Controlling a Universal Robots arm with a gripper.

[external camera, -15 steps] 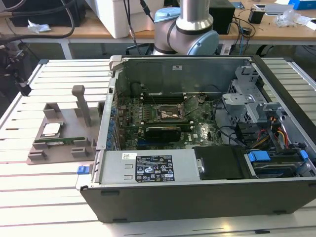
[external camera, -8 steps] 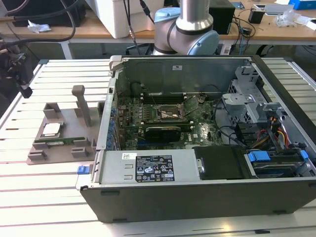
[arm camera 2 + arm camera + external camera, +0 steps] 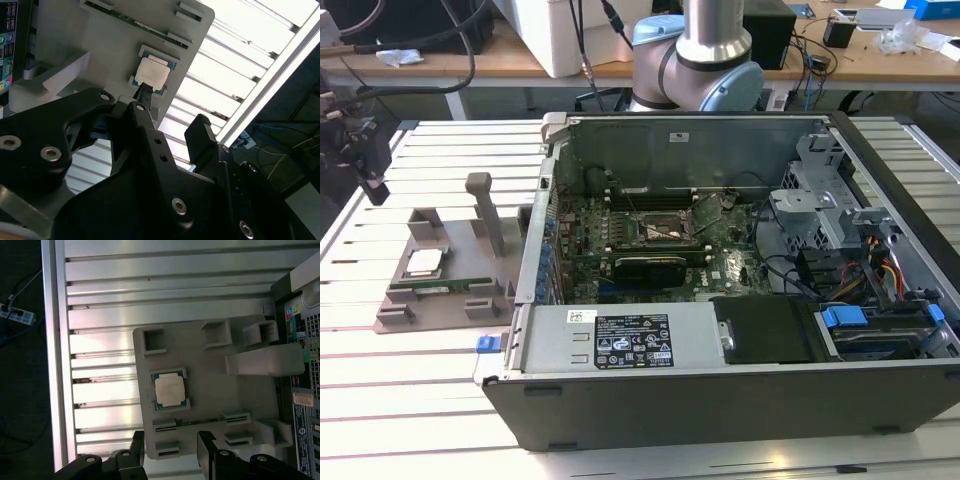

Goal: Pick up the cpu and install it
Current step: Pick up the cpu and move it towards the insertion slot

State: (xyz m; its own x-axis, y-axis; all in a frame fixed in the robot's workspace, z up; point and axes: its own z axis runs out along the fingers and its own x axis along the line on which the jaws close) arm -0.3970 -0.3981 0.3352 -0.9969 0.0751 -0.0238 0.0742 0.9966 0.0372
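Resting in grey holder (image 3: 448, 302) on slatted table (image 3: 400, 385), cpu (image 3: 170, 391); jaws apart, empty; cluttered desks (image 3: 505, 62) behind.

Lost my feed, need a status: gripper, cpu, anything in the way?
Gripper open, empty, apart from the cpu. Cpu seated in grey tray, not yet lifted. Nothing between them.
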